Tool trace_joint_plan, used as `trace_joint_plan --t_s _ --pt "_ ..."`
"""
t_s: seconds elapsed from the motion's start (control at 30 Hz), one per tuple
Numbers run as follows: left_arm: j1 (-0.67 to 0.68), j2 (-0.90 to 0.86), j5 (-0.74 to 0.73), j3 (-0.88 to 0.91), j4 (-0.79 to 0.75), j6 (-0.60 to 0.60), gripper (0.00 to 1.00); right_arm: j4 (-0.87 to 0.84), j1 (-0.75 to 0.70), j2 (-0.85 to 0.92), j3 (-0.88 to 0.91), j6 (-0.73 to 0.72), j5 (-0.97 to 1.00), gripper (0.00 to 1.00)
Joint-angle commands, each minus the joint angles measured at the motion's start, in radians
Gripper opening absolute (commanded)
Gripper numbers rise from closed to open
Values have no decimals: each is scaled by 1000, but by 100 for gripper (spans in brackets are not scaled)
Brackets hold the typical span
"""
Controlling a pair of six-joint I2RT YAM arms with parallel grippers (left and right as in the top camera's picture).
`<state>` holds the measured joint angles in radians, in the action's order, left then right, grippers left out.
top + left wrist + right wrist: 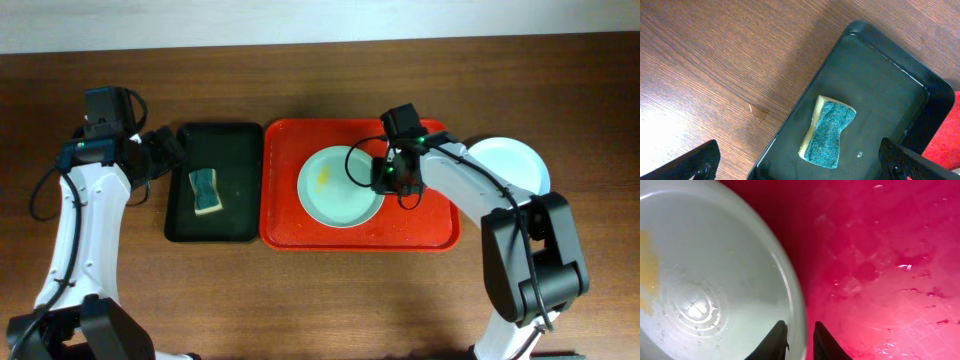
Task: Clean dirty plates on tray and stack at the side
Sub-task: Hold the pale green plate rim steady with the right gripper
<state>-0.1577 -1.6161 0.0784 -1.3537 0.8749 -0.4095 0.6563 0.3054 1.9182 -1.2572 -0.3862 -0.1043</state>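
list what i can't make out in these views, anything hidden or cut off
Overhead: the right arm covers part of the pale plate at far right; one plate or a stack, unclear.
Right wrist: the green plate is cut off by the frame; whether the right gripper pinches its rim is unclear.
Left wrist: the black tray runs off the bottom edge.

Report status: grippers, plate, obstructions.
Left gripper open, beside black tray with sponge. Right gripper astride rim of smeared mint plate on red tray; grip unconfirmed. Nothing in the way.
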Motion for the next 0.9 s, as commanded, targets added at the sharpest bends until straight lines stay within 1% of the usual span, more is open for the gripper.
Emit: trace_joint_plan --t_s 0.0,0.27,0.43,0.6,0.7,0.87 --pt "0 12 -4 -1 1 -9 99 -5 11 7 14 -16 41 20" --pt "0 12 -4 -1 1 -9 100 -41 16 7 35 -16 53 19" --pt "0 12 -4 -1 1 -9 99 -56 16 7 51 -16 53 15" --pt "0 12 -4 -1 1 -9 99 -65 16 7 51 -16 54 15" --pt "0 12 -4 -1 1 -9 99 -79 16 7 51 -16 53 5" --pt "0 12 -4 -1 1 -9 99 -81 16 7 53 -16 53 4"
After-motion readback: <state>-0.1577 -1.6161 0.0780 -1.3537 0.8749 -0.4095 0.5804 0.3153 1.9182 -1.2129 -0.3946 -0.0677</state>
